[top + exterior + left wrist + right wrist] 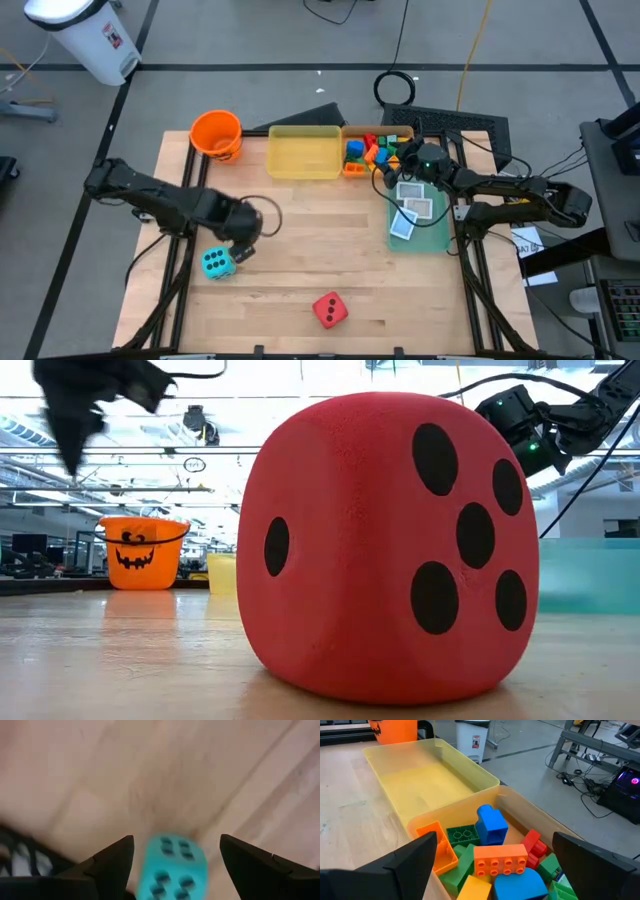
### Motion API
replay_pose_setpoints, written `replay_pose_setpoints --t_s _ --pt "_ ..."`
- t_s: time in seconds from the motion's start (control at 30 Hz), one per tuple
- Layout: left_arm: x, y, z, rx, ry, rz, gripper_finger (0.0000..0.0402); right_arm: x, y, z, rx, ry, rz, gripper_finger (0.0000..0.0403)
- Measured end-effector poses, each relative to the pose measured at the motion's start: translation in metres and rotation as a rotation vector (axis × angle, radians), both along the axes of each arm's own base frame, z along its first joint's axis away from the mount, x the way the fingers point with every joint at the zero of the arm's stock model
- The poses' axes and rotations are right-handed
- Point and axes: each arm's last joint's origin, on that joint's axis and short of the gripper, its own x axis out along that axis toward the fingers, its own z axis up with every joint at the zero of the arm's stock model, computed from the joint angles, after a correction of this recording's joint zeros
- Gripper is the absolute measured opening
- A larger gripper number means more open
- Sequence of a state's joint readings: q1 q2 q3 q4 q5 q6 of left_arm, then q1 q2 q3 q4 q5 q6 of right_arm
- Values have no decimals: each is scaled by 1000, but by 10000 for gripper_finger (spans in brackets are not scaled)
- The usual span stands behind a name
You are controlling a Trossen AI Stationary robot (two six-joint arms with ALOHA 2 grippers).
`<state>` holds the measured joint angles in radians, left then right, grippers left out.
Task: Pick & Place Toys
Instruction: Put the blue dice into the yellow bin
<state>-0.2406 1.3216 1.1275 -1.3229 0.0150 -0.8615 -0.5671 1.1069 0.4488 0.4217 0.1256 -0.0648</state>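
A cyan die (217,262) lies on the wooden table at the near left. My left gripper (236,250) hangs just above it, open. In the left wrist view the cyan die (172,867) shows between the two fingers of my left gripper (177,840), with a gap on each side. A red die (330,310) rests on the table near the front edge and fills the low view (390,550). My right gripper (495,840) is open and empty above the orange tray (352,170), which holds several coloured bricks (495,860). White cards (413,205) lie in the green tray (432,238).
An orange bucket (217,133) stands at the far left. The yellow tray (303,152) lies between the bucket and the orange tray. Bare wood lies between the two dice and the trays. A white bin (85,35) stands on the floor beyond the table.
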Motion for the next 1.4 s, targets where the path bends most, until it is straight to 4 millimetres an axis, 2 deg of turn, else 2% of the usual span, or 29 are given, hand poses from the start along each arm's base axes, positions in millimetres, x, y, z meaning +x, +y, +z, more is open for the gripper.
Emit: replay_pose_setpoints --t_s 0.2,0.37,0.53,0.63,0.83,1.03,1.27,1.4 --pt "-16 -32 0 -41 82 176 291 0 0 0 1 1 0 366" --pt "-39 -71 -2 -28 106 280 289 0 0 0 3 4 0 366" --pt "-62 -97 -28 11 152 301 283 0 0 0 3 4 0 366" --pt "-75 -111 -44 -24 205 224 280 0 0 0 2 4 1 366" --pt "-84 -110 -78 164 219 221 280 0 0 0 1 1 0 366" --pt "-76 -99 -102 303 105 130 280 0 0 0 2 3 0 366" --pt "-50 -84 -108 452 -169 68 280 0 0 0 2 2 0 366" --pt "-39 -76 -108 415 -181 161 280 0 0 -1 6 7 0 366"
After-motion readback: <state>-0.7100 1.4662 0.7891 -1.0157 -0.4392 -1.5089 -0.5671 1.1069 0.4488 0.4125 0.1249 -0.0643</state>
